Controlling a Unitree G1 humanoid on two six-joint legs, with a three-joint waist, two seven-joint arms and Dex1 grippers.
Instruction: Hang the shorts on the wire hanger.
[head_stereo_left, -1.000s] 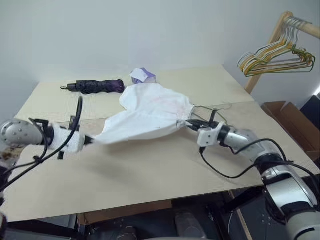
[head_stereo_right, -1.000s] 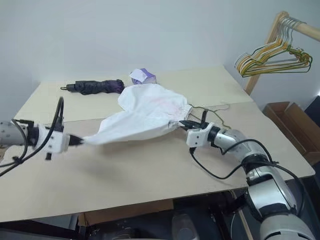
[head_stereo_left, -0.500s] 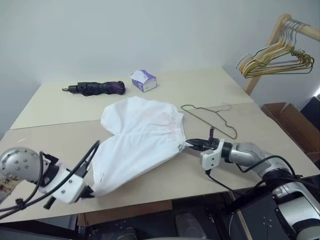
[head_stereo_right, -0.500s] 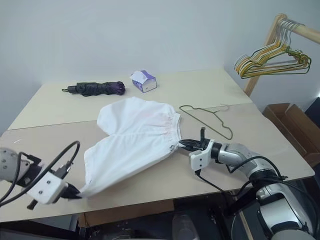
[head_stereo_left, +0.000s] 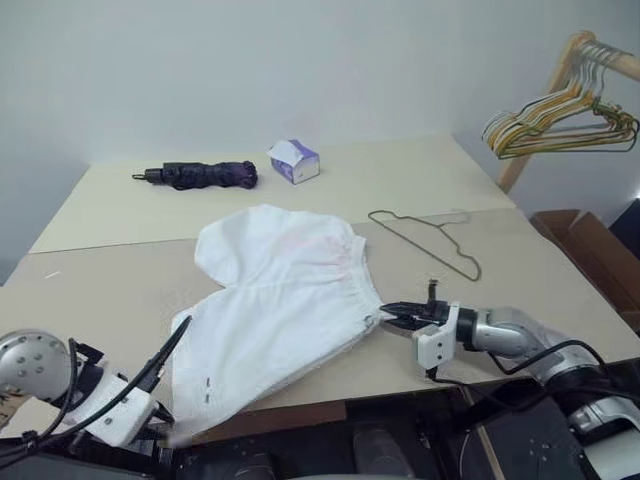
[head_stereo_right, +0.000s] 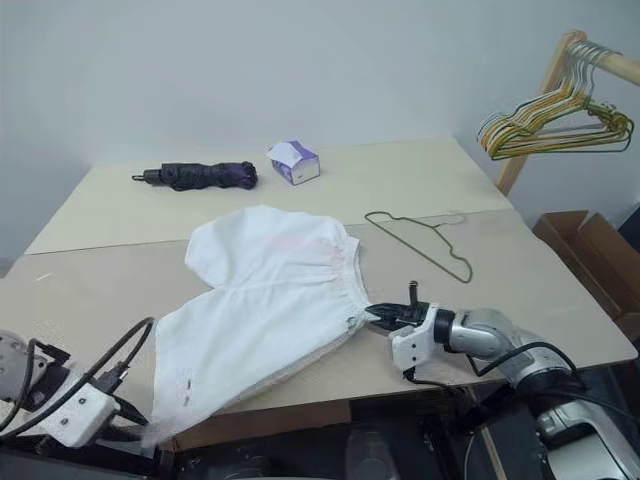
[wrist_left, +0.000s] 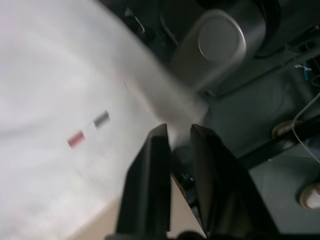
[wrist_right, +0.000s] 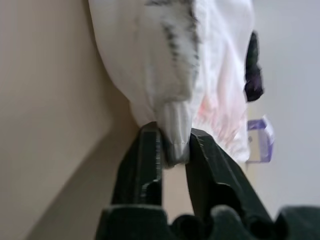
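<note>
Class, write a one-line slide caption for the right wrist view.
Right gripper pinching the waistband edge of the shorts above the table.

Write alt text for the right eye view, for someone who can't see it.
White shorts lie spread on a beige table, the robot's right tool at the waistband and its left tool at a leg hem. A bare wire hanger lies beside them.
</note>
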